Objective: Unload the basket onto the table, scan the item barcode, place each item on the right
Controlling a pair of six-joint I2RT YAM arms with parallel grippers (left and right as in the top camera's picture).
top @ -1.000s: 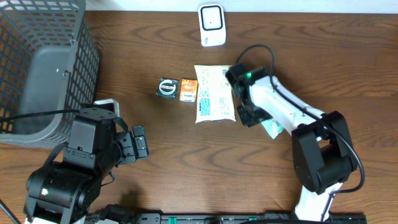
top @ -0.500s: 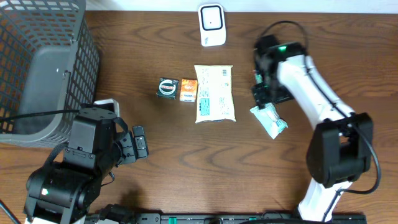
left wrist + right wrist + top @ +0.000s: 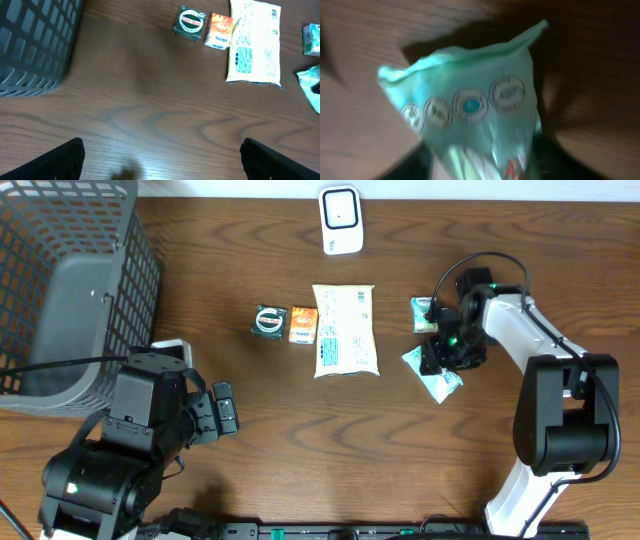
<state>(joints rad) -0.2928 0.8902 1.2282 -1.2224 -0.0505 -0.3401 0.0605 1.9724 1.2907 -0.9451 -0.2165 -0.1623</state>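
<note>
A crumpled teal packet lies on the table right of the white pouch. My right gripper is down on the packet's upper end. In the blurred right wrist view the teal packet fills the space between the two dark fingers, and my right gripper is closing on it. The white scanner stands at the far edge. My left gripper hovers at the lower left. Seen in its own wrist view, my left gripper is open over bare wood.
A small green box lies just above the right gripper. A green square box with a round label and an orange packet sit left of the pouch. A grey wire basket fills the far left corner.
The right arm swung from the pouch's right edge to the right, then down onto the teal packet. A small green box now shows where it passed. The left arm has not moved.
</note>
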